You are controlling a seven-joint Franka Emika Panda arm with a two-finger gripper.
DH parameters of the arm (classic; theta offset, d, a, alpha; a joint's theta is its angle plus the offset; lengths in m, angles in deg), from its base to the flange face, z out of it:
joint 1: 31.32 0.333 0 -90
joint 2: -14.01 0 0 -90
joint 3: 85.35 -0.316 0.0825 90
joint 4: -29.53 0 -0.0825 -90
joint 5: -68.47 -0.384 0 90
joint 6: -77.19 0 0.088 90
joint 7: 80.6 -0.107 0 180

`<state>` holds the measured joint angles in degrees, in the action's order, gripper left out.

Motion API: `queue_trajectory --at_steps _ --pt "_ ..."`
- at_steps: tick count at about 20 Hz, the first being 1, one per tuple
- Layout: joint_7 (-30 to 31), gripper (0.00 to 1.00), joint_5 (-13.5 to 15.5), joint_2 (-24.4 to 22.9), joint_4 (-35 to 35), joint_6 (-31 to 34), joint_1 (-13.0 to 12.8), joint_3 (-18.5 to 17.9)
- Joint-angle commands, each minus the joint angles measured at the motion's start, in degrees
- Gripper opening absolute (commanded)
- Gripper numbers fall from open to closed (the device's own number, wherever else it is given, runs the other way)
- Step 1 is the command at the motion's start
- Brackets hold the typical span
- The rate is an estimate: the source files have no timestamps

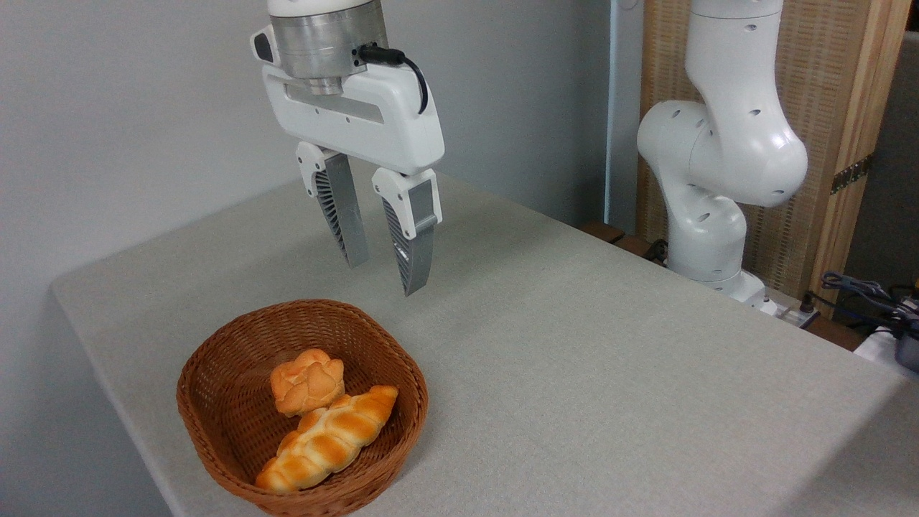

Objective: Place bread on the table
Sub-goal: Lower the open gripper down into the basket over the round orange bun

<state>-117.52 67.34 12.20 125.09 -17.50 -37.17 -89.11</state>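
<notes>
You have one bun [307,381] and one braided roll [329,440] in one basket [215,424], lower left on the surface [610,373], claw [385,278] released above.

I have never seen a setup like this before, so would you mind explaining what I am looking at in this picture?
It is one picture from a fixed camera facing a bare grey table. The white machine at the right is a robot arm; it reaches over to end in the gripper, a two-fingered claw hanging open and empty above the table. Below it sits a wicker basket holding two pieces of bread: a small round knotted bun and, touching it, a longer braided roll. Nothing is held yet; the bun is to go onto the table.
</notes>
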Motion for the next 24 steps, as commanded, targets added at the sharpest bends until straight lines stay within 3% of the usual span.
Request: queue_trajectory --at_steps 1,15,24 --pt "-0.2 1.0 1.1 0.1 -0.4 1.4 0.0 -0.2" --pt "-0.3 1.0 1.0 -0.5 0.7 0.8 0.0 -0.3" --pt "-0.3 1.0 1.0 -3.0 5.7 -4.5 0.0 -0.5"
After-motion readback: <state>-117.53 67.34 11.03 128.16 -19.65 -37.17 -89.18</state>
